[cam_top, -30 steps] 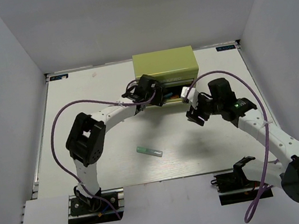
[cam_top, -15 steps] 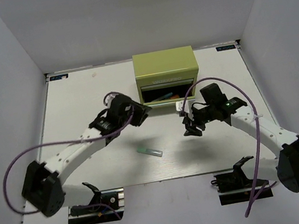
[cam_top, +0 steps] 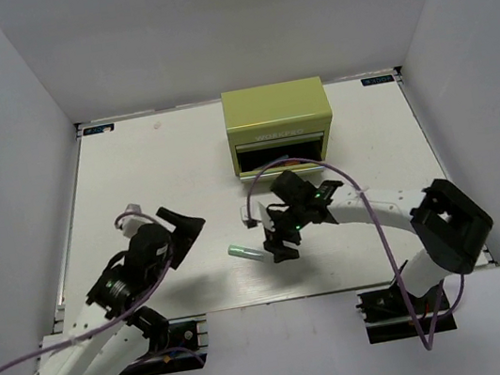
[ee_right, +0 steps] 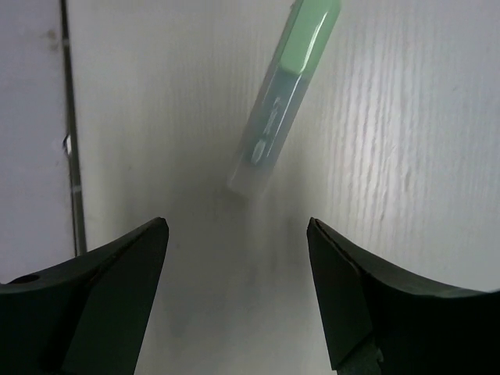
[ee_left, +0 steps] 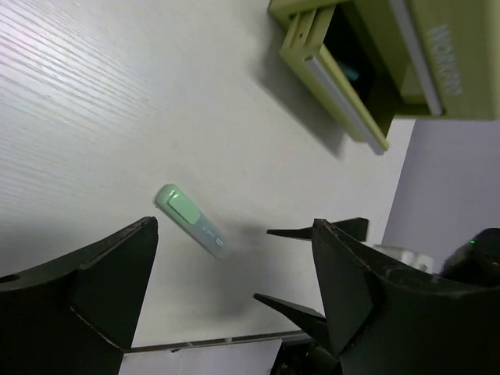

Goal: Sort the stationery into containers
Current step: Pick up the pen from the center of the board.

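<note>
Stick with green end [cam_top: 248, 253] lies flat on the table [cam_top: 136, 186], in front of the toolbox [cam_top: 276, 112] with its drawer [cam_top: 281, 152] open; right gripper [ee_right: 236, 234] spread wide just beside it, empty; left gripper [ee_left: 234, 226] also wide, well apart

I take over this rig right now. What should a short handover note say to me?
Left tool: open, empty, well aside of the green-ended pen.
Right tool: open, empty, above that pen, not touching.
The pen lies on the table before the toolbox, whose drawer is open.
Done: no other pen shows outside.
Left: grasp this pen, put it in the drawer.
</note>
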